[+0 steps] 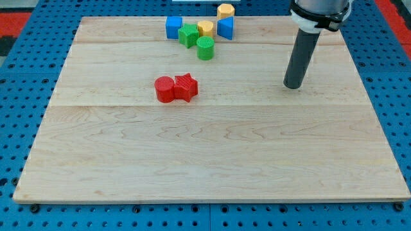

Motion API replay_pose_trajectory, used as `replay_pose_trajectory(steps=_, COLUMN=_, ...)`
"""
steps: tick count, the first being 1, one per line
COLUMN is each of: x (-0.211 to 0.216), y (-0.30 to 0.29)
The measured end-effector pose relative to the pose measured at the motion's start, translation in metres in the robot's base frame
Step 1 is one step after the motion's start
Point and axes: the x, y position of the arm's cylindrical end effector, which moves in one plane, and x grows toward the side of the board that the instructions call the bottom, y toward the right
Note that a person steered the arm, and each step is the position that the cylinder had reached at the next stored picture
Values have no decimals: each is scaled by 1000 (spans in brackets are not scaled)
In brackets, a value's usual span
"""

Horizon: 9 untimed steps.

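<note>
My tip [293,85] rests on the wooden board [212,160] at the view's right, touching no block. The nearest blocks lie to its upper left: a green cylinder [205,48], a blue block [225,27], a yellow block [205,27], a green star-like block [188,35], a blue cube [173,27] and a yellow hexagonal block [225,11] at the top edge. Near the board's middle left, a red cylinder [165,90] touches a red star-like block [185,87].
The board lies on a blue perforated table [19,96]. The robot's dark rod and its white collar [313,24] rise out of the view's top right. Red matting [26,13] shows at the top left corner.
</note>
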Motion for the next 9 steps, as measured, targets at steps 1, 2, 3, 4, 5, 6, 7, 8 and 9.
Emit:
replay_pose_trajectory(steps=1, x=0, y=-1)
replay_pose_trajectory(steps=2, x=0, y=-1)
replay_pose_trajectory(steps=3, x=-3, y=-1)
replay_pose_trajectory(steps=4, x=-3, y=-1)
replay_pose_trajectory(steps=5, x=-3, y=-1)
replay_pose_trajectory(steps=6, x=-4, y=-1)
replay_pose_trajectory(steps=7, x=-6, y=-1)
replay_pose_trajectory(steps=8, x=-7, y=-1)
replay_pose_trajectory(steps=9, x=-7, y=-1)
